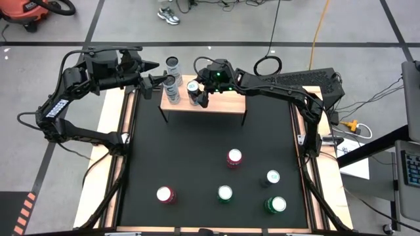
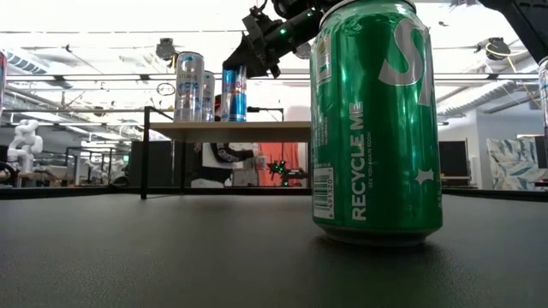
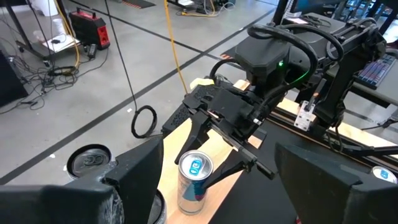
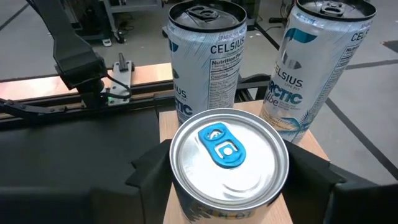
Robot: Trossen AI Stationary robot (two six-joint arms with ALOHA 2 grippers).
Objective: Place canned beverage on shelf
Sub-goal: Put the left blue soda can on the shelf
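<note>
Overhead, left to right: left gripper (image 1: 155,79), fingers apart, at the left end of the shelf (image 1: 223,103), holding nothing; two Celsius cans (image 1: 172,90) standing there; right gripper (image 1: 201,96) straddling the blue-tabbed can (image 1: 193,87) upright on the board. Whether its fingers press the can or only flank it cannot be told. Five more cans stand on the black mat (image 1: 197,157). Only the right wrist view reads the Celsius lettering (image 4: 221,48) and shows both fingers just beside the can's sides. The low view alone shows the green can (image 2: 377,120) up close with its "RECYCLE ME" print.
</note>
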